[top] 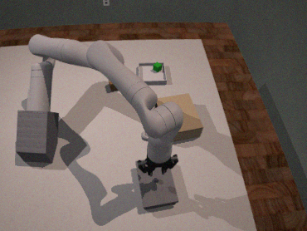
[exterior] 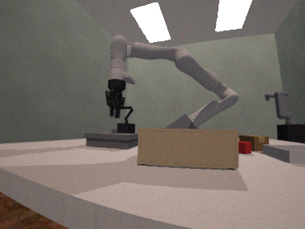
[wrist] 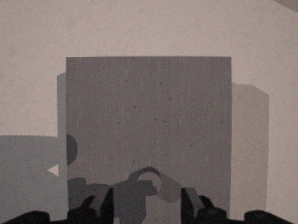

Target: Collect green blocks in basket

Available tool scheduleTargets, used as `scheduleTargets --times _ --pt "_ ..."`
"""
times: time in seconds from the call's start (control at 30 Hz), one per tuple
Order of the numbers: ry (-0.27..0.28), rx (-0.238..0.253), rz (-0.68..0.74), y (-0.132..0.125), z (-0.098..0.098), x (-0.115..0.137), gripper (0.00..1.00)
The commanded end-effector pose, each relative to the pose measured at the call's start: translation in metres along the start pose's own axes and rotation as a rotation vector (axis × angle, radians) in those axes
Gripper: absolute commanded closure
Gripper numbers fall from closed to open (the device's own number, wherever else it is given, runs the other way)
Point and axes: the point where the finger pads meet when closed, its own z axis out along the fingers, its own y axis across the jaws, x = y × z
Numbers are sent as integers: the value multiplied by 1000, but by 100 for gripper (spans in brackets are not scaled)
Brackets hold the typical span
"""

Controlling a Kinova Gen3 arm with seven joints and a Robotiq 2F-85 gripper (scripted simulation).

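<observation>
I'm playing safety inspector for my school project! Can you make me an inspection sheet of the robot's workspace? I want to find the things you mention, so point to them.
Surface: white table [top: 25, 199] [exterior: 165, 199] [wrist: 30, 40], shadowed
Job's things: green block [top: 157, 66] at basket [top: 152, 82] [exterior: 275, 152]; wooden cabinet [top: 188, 114] [exterior: 187, 148], drawer unclear; metal box [exterior: 110, 142], lid [top: 159, 197] [exterior: 108, 135] [wrist: 150, 110] on top
Clutter: red block [exterior: 245, 147]
Gripper [top: 157, 171] [exterior: 114, 116] [wrist: 147, 204]: partly open, empty, above the lid
Cables: nothing seen
Surroundings: greenish walls [top: 62, 14] [exterior: 53, 62], wood floor [top: 265, 166] [exterior: 21, 214]

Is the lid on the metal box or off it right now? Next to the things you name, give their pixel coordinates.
On: the lid [top: 159, 192] [exterior: 111, 135] [wrist: 150, 110] covers the top of the metal box [exterior: 111, 142]. Whether it sits all the way down, I cannot tell.
</observation>
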Motion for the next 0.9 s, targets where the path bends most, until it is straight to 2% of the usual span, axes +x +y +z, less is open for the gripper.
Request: scheduleTargets --times 0.0,0.43,0.87 --pt "-3 -2 -1 1 8 0 52" --pt "-3 -2 -1 1 32 -1 52" --pt "-3 -2 -1 1 35 -1 52"
